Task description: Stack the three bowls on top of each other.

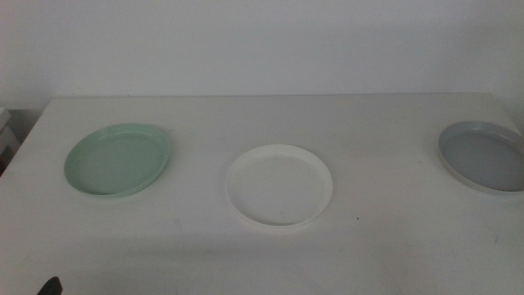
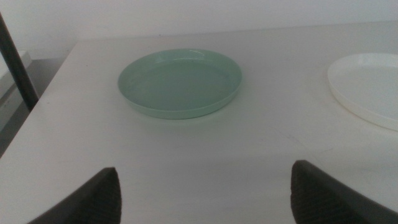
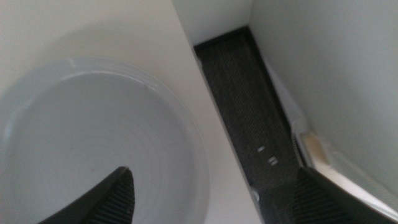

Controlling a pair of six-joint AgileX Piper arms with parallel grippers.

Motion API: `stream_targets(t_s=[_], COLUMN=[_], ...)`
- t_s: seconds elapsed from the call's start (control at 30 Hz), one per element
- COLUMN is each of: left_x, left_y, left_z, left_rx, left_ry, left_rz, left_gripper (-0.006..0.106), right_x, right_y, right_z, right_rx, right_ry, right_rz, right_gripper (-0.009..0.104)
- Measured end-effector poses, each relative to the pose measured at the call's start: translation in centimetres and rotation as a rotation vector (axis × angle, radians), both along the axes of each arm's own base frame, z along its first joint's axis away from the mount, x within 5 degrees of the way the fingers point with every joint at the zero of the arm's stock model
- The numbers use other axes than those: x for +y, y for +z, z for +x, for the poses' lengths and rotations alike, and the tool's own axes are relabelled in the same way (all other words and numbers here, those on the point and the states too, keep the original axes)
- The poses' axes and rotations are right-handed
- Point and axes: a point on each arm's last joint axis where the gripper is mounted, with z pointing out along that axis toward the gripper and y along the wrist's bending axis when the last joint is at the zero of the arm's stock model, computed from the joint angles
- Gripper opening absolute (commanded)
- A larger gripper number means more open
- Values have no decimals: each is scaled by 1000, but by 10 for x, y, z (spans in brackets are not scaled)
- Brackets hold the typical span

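Clearly your spread, empty left gripper (image 2: pixel 205 193) and right gripper (image 3: pixel 211 196) should pinch the stiff, slick-looking bowls, mint green (image 1: pixel 117 160), white (image 1: pixel 279 185), grey (image 1: pixel 485 156), by their low rims.

Grey bowl (image 1: pixel 485 155) clipped by the middle view's right edge, its far side lost; in the right wrist view only part of the rim shown. White bowl (image 2: pixel 368 88) cut at the left wrist view's edge. Left hand (image 1: pixel 51 286) barely a dark sliver at the bottom edge. Right hand (image 3: pixel 214 199) outside the middle view.
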Motion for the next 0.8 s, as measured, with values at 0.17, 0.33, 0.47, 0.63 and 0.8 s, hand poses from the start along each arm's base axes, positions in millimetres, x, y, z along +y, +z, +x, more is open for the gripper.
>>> stream_targets(t_s=[0.17, 0.33, 0.47, 0.63, 0.8], left_x=[0, 0, 0, 0, 0], left_y=[0, 0, 0, 0, 0], left_z=[0, 0, 0, 0, 0], left_rx=[0, 0, 0, 0, 0], left_ry=[0, 0, 0, 0, 0], left_rz=[0, 0, 0, 0, 0], left_gripper=[105, 105, 105, 105, 105], right_x=[-2, -4, -4, -3, -6], right_y=[-39, -66, -79, -93, -95], right_z=[10, 15, 17, 19, 20], right_rx=[44, 86, 98, 108, 104], right_ry=[12, 24, 24, 22, 31], right_rz=[48, 70, 90, 115, 86], right_gripper=[63, 59, 53, 30, -1])
